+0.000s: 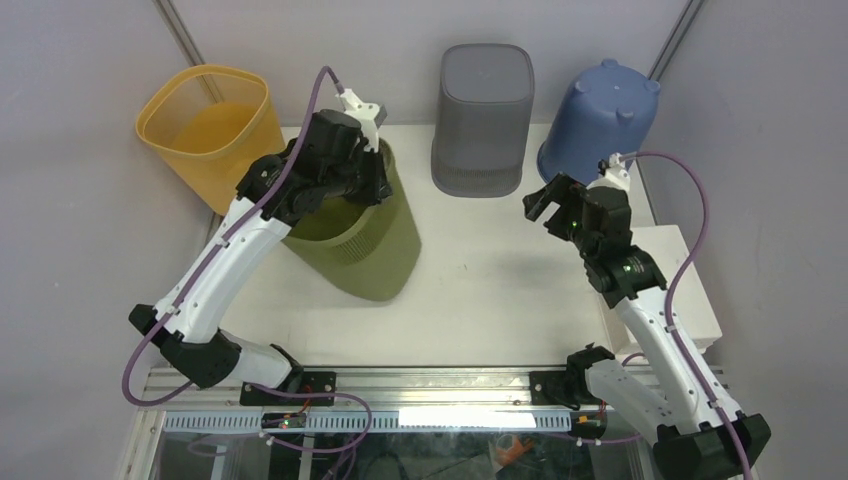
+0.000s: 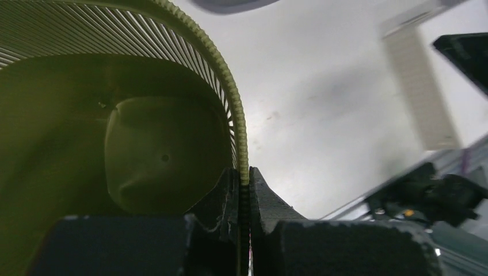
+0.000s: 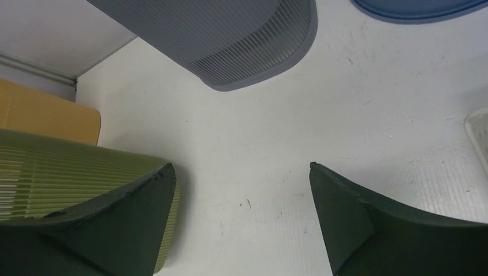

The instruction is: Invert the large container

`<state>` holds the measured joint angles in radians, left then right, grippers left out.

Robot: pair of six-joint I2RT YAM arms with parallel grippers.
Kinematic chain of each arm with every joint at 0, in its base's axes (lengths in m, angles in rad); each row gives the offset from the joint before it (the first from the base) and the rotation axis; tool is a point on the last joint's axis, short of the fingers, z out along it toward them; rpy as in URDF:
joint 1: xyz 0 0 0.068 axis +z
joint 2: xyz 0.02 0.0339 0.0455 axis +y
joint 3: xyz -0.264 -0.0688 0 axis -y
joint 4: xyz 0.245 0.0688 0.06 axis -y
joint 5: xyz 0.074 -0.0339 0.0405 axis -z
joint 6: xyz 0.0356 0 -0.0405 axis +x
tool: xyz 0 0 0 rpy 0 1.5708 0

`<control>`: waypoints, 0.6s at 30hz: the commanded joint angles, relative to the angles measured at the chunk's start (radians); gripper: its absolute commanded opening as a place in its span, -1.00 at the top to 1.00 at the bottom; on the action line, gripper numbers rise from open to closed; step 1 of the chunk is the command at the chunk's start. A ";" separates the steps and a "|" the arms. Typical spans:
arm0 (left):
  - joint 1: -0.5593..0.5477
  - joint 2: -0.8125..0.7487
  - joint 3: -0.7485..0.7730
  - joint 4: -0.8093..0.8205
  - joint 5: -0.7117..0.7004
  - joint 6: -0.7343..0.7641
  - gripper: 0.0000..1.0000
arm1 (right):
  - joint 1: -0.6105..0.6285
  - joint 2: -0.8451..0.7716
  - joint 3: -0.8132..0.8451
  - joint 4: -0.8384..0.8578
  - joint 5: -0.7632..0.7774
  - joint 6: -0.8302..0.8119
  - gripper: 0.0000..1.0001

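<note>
Left gripper clamps the ribbed rim of the tilted olive-green large container at the table's left-centre, one finger inside, one outside, while the right gripper hovers to its right, fingers spread apart.

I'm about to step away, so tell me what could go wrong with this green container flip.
The left hand pinches only the thin rim of the tilted green container, so it might slip free. The yellow bin stands close beside it and could get knocked as it turns. The right hand is open and apart, giving no backup.
</note>
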<state>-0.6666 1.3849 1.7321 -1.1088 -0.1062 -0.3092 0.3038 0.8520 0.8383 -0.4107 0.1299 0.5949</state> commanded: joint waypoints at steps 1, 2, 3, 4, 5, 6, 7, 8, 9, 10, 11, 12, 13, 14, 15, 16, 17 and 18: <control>-0.004 0.025 0.084 0.293 0.299 -0.149 1.00 | -0.005 -0.022 0.128 -0.083 0.080 -0.059 -0.84; -0.003 0.031 0.084 0.354 0.340 -0.176 1.00 | -0.010 -0.027 0.144 -0.102 0.087 -0.071 -0.85; -0.003 0.037 0.083 0.398 0.371 -0.203 1.00 | -0.012 -0.032 0.163 -0.120 0.094 -0.084 -0.86; -0.003 0.038 0.078 0.441 0.396 -0.233 1.00 | -0.014 -0.037 0.182 -0.140 0.104 -0.094 -0.88; -0.003 0.039 0.067 0.490 0.423 -0.268 1.00 | -0.016 -0.040 0.199 -0.159 0.112 -0.104 -0.89; -0.003 0.039 0.049 0.545 0.447 -0.303 1.00 | -0.017 -0.043 0.218 -0.175 0.119 -0.115 -0.90; -0.003 0.034 0.025 0.604 0.471 -0.344 1.00 | -0.018 -0.046 0.235 -0.193 0.127 -0.124 -0.90; -0.004 0.027 -0.004 0.668 0.493 -0.393 1.00 | -0.018 -0.050 0.249 -0.210 0.136 -0.132 -0.90; -0.004 0.021 -0.043 0.740 0.517 -0.439 1.00 | -0.019 -0.053 0.262 -0.223 0.145 -0.139 -0.91; -0.004 0.014 -0.081 0.809 0.544 -0.488 1.00 | -0.019 -0.057 0.271 -0.239 0.154 -0.147 -0.92; -0.003 0.008 -0.133 0.871 0.563 -0.531 1.00 | -0.019 -0.061 0.279 -0.246 0.160 -0.152 -0.94; -0.004 0.005 -0.163 0.913 0.570 -0.558 1.00 | -0.019 -0.064 0.284 -0.253 0.165 -0.156 -0.94; -0.002 0.004 -0.183 0.931 0.566 -0.568 1.00 | -0.020 -0.066 0.286 -0.260 0.165 -0.158 -0.95; -0.001 0.005 -0.201 0.933 0.556 -0.566 1.00 | -0.019 -0.068 0.288 -0.266 0.165 -0.159 -0.95; 0.001 0.004 -0.217 0.931 0.550 -0.563 1.00 | -0.020 -0.067 0.288 -0.274 0.162 -0.160 -0.95; 0.003 0.003 -0.234 0.932 0.545 -0.566 1.00 | -0.019 -0.066 0.288 -0.282 0.160 -0.160 -0.95; 0.003 0.002 -0.251 0.937 0.541 -0.564 1.00 | -0.020 -0.065 0.289 -0.290 0.156 -0.159 -0.95; 0.003 0.001 -0.266 0.939 0.540 -0.564 1.00 | -0.019 -0.063 0.288 -0.297 0.152 -0.159 -0.96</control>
<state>-0.6731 1.4342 1.4902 -0.3721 0.3962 -0.7971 0.2893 0.7906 1.0893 -0.6701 0.2642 0.4625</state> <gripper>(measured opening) 0.047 0.973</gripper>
